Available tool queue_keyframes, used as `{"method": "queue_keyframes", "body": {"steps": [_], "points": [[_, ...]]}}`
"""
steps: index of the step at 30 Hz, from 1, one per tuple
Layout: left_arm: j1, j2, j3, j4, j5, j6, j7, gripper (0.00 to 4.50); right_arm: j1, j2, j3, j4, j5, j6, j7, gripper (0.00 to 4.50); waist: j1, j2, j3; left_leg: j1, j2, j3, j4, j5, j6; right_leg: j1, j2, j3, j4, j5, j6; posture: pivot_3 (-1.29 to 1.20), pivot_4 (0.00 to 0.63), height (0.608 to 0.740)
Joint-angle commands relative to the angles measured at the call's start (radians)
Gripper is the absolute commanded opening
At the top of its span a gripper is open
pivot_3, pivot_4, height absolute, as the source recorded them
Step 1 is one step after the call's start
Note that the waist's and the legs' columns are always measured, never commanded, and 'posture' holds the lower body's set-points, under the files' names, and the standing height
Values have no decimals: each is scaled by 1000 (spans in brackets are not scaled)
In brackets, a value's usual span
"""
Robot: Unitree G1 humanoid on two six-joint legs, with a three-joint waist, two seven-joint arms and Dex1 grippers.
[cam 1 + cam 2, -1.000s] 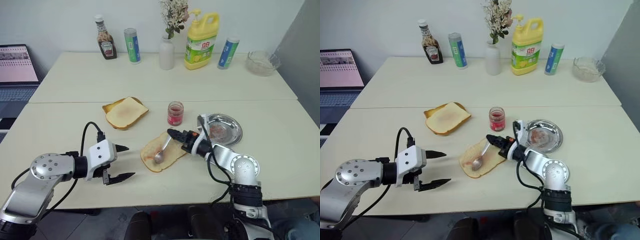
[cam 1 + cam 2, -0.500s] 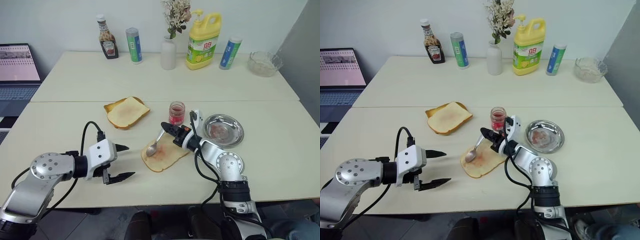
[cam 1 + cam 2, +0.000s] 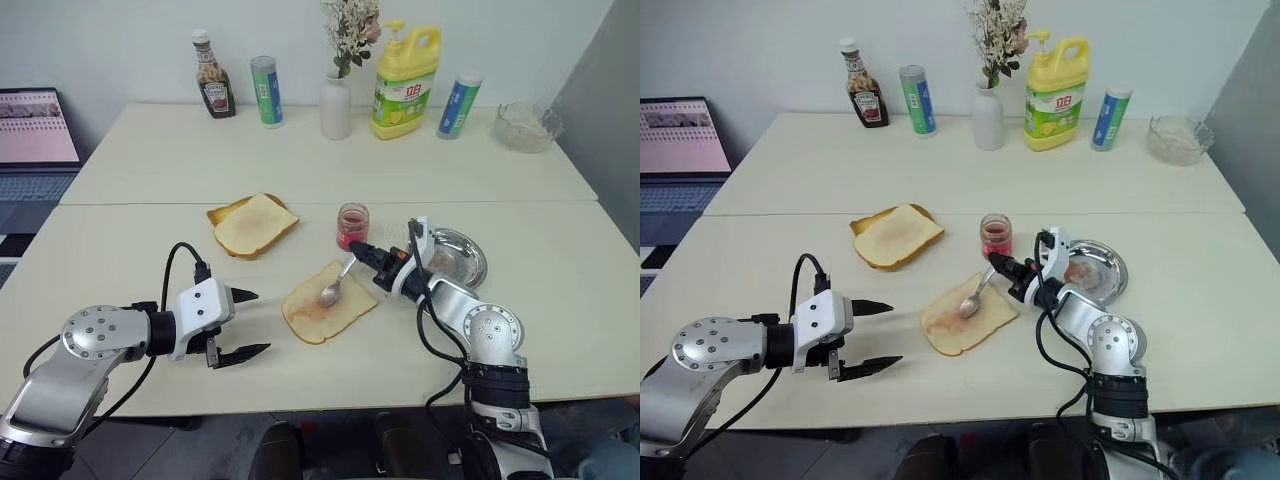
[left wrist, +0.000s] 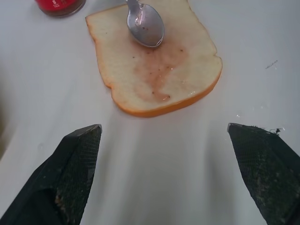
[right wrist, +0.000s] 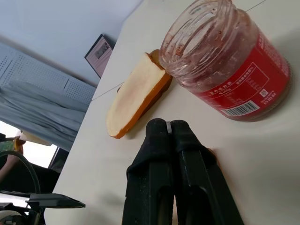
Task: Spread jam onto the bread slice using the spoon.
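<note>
Spreading step: the right gripper [image 3: 362,250], clamped on the thin silver metal spoon [image 3: 334,287], rests its bowl on the pale tan square bread slice [image 3: 322,303] mid-tabletop, near the front edge; next it must drag the faint smear outward. The left gripper [image 3: 242,324] hangs wide and empty.

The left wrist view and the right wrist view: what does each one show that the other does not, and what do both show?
The left wrist view has the smeared bread slice with the spoon bowl over it, beyond the open left hand's fingers. The right wrist view has the second slice and the right hand, shut on the spoon's handle. Both show the jam jar and the table.
</note>
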Motion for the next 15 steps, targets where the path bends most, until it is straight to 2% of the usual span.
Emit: {"method": "queue_keyframes", "body": {"steps": [1, 7, 15], "points": [[-10, 4, 14, -11, -7, -9, -4, 4500, -14, 56, 46, -7, -3, -20, 1, 36, -1, 0, 0, 0, 0, 0, 0, 0, 0, 0, 0, 0, 0, 0, 0, 0, 150, 740], [-12, 8, 15, -13, -4, -8, -9, 4500, -22, 85, 102, 87, -83, -75, 47, 36, 1, 0, 0, 0, 0, 0, 0, 0, 0, 0, 0, 0, 0, 0, 0, 0, 150, 740], [-8, 5, 13, -22, -4, -7, -4, 4500, 15, -45, 25, 34, -53, -14, 65, 36, 6, 0, 0, 0, -1, 0, 1, 0, 0, 1, -2, 0, 0, 0, 0, 0, 150, 740]]}}
